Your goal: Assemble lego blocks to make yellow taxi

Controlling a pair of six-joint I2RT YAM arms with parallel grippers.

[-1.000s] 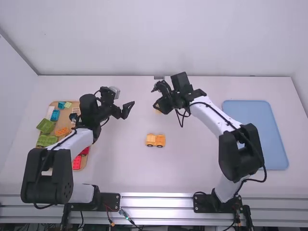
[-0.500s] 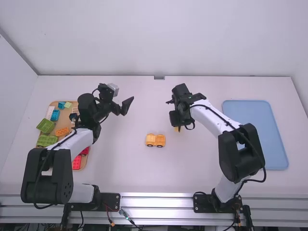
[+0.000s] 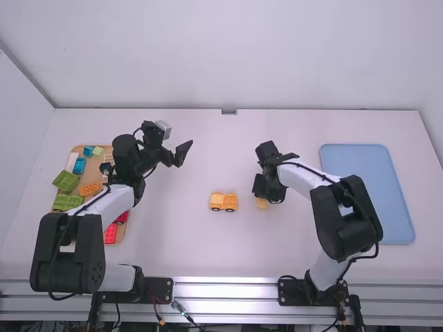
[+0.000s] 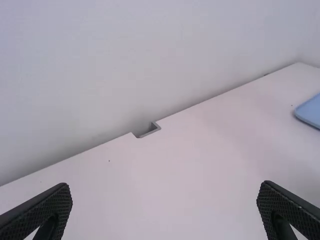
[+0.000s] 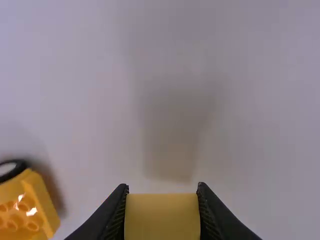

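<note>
Right gripper: 2 fingers closed on the sides of 1 yellow block – the block sits squarely between them. Next outward, the yellow wheeled assembly rests on the surface, beside the held block and left of it in the high view, apart from the fingers. Relative to 0.5 s ago, the right gripper and block are closer to the arm bases; the assembly is unmoved. Farther out, the left gripper has its 2 fingers wide apart, holding nothing. Count: 1 held block; 1 assembly, 2 wheels visible in the high view; 1 blue tray; 1 wooden tray of assorted blocks – partly covered by the left arm.
</note>
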